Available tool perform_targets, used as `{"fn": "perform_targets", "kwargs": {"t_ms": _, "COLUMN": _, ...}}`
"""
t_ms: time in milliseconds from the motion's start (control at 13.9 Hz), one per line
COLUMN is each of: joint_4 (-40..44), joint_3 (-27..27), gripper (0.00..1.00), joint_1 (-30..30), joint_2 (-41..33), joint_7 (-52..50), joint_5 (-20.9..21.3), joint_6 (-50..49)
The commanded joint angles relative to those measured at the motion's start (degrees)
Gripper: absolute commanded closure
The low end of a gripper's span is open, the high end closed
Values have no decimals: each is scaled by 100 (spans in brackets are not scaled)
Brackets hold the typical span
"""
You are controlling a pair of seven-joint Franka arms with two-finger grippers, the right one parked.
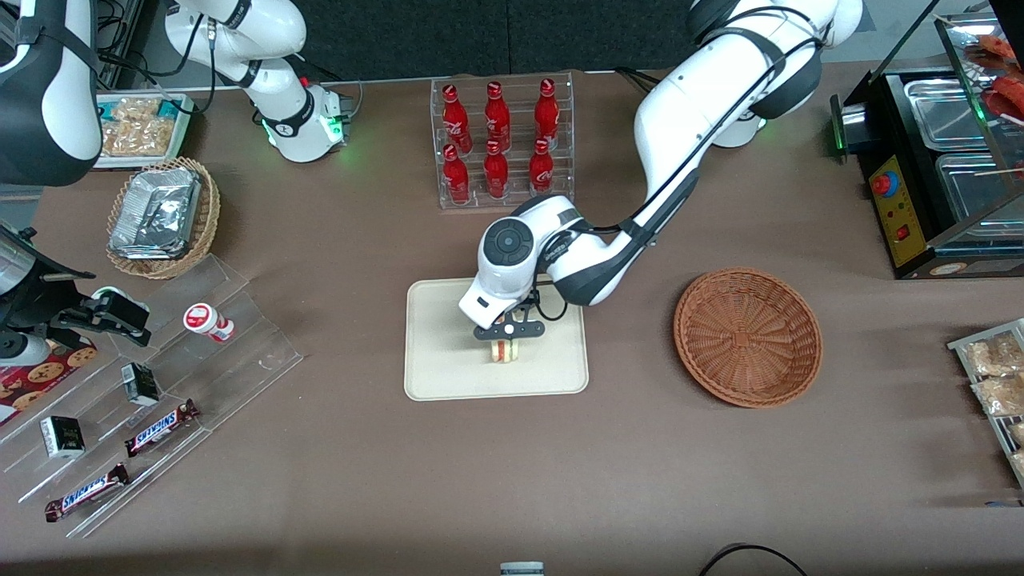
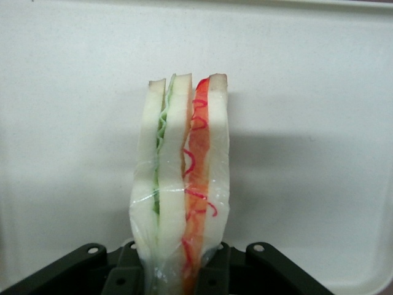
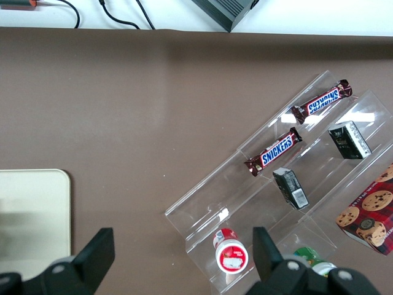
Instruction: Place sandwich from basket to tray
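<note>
A brown table fills the front view, with a dark wall along the top edge of the frame. At the centre lies the cream tray (image 1: pixel 448 368). At centre right sits the round reddish-brown basket (image 1: pixel 748 336), with nothing in it. Above the tray, near the top centre, a clear rack holds six red bottles (image 1: pixel 498 144). At the upper left a lighter wicker basket (image 1: pixel 153 269) holds silver foil packets. Clear stepped racks (image 1: pixel 152 400) run along the lower left, carrying Snickers bars (image 1: pixel 160 426), small dark boxes and a red-capped bottle (image 1: pixel 206 321). A black machine with metal pans (image 1: pixel 932 160) stands at the upper right, and bagged snacks (image 1: pixel 992 376) lie at the right edge.

The working arm reaches down from the upper right to the tray. Its gripper (image 1: pixel 506 340) hangs over the tray's middle, with the sandwich (image 1: pixel 504 351) just below it, seen only as a small pale block.

The left wrist view shows what the front view cannot: the sandwich (image 2: pixel 181 184) stands on edge against the pale tray (image 2: pixel 319 92), wrapped in clear film, with white bread slices, green filling in one gap and red and orange in the other. Its near end sits between the gripper's (image 2: pixel 178 273) black fingers (image 2: pixel 126 273), which are closed against the bread on both sides.

The right wrist view shows the stepped racks (image 3: pixel 270 203) close up, and one rounded corner of the tray (image 3: pixel 34 215).
</note>
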Motion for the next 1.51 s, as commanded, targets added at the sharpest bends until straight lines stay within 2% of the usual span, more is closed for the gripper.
{"fn": "perform_targets", "kwargs": {"t_ms": 0, "joint_4": 375, "joint_3": 262, "gripper": 82, "joint_1": -296, "joint_2": 276, "joint_7": -28, "joint_5": 90, "joint_6": 108}}
{"fn": "perform_targets", "kwargs": {"t_ms": 72, "joint_4": 419, "joint_3": 262, "gripper": 81, "joint_1": -305, "joint_2": 364, "joint_7": -37, "joint_5": 90, "joint_6": 126}}
{"fn": "perform_targets", "kwargs": {"t_ms": 144, "joint_4": 437, "joint_3": 262, "gripper": 68, "joint_1": -305, "joint_2": 400, "joint_7": -29, "joint_5": 90, "joint_6": 178}}
{"fn": "perform_targets", "kwargs": {"t_ms": 288, "joint_4": 437, "joint_3": 262, "gripper": 0, "joint_1": -296, "joint_2": 392, "joint_7": -37, "joint_5": 90, "joint_6": 188}}
{"fn": "perform_targets", "kwargs": {"t_ms": 504, "joint_4": 630, "joint_3": 244, "gripper": 0, "joint_1": -130, "joint_2": 155, "joint_7": -20, "joint_5": -111, "joint_6": -144}}
{"fn": "perform_targets", "kwargs": {"t_ms": 720, "joint_4": 543, "joint_3": 209, "gripper": 0, "joint_1": 422, "joint_2": -634, "joint_7": 112, "joint_5": -726, "joint_6": -532}}
{"fn": "perform_targets", "kwargs": {"t_ms": 936, "joint_4": 420, "joint_3": 209, "gripper": 0, "joint_1": 1064, "joint_2": -1407, "joint_7": 1443, "joint_5": -1472, "joint_6": -1619}}
{"fn": "perform_targets", "kwargs": {"t_ms": 1080, "joint_4": -341, "joint_3": 209, "gripper": 0, "joint_1": 1757, "joint_2": -2093, "joint_7": 1991, "joint_5": -1816, "joint_6": -1781}}
{"fn": "perform_targets", "kwargs": {"t_ms": 1440, "joint_4": -2582, "joint_3": 209, "gripper": 1, "joint_1": 3226, "joint_2": -3938, "joint_7": 3528, "joint_5": -2257, "joint_6": -1449}}
